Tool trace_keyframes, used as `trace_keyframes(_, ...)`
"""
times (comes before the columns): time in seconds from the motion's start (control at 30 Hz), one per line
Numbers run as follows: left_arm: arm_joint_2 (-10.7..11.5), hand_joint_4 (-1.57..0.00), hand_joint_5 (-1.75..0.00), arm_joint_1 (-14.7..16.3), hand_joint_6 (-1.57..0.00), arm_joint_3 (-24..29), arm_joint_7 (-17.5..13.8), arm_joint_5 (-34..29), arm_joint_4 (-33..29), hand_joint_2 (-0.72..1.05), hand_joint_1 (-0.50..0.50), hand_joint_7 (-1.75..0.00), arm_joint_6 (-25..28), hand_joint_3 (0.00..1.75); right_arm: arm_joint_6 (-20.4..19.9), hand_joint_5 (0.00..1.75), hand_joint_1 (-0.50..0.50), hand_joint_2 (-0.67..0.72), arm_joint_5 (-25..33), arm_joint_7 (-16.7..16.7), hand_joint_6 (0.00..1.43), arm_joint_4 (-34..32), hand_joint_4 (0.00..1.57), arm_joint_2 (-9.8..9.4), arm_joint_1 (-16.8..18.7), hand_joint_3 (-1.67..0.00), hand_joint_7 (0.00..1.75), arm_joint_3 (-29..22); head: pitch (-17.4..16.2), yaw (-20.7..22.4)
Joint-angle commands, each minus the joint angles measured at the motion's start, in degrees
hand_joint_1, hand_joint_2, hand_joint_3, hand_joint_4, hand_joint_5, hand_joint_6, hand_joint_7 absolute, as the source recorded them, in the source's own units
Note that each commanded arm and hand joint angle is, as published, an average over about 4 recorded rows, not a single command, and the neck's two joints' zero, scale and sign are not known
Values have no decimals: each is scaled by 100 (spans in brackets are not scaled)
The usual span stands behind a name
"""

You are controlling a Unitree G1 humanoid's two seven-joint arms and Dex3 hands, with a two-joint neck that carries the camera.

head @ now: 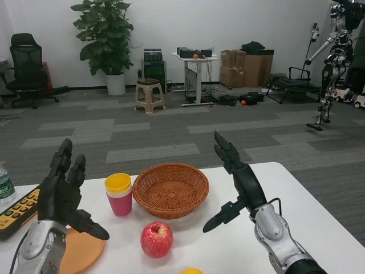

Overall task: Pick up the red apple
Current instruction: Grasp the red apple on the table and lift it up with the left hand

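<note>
The red apple (157, 239) sits on the white table (319, 211) just in front of the wicker basket (170, 190). My left hand (64, 197) is raised at the left, fingers spread and holding nothing, above the orange plate (80, 251). To the right of the apple my right hand (238, 185) is also up with spread fingers and its thumb pointing toward the fruit. Neither hand touches the apple.
A pink cup with a yellow one stacked in it (120, 194) stands left of the basket. A yellow remote (16, 210) and a water bottle (5, 188) lie at the far left. The top of a lemon (191, 270) peeks in at the bottom edge.
</note>
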Motion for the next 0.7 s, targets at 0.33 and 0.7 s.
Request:
trace_keyframes(0.33, 10, 0, 0, 143, 0, 92, 26, 145, -81, -41, -50, 0, -28, 9, -41, 0, -50, 15, 35, -41, 0, -107, 0, -10, 40, -8, 7, -105, -1198, -173)
trace_keyframes(0.7, 304, 0, 0, 328, 0, 1015, 35, 3969, -1931, -30, -50, 0, 1365, 9, -41, 0, -50, 15, 26, -41, 0, -125, 0, 16, 141, -8, 7, -127, -1221, -77)
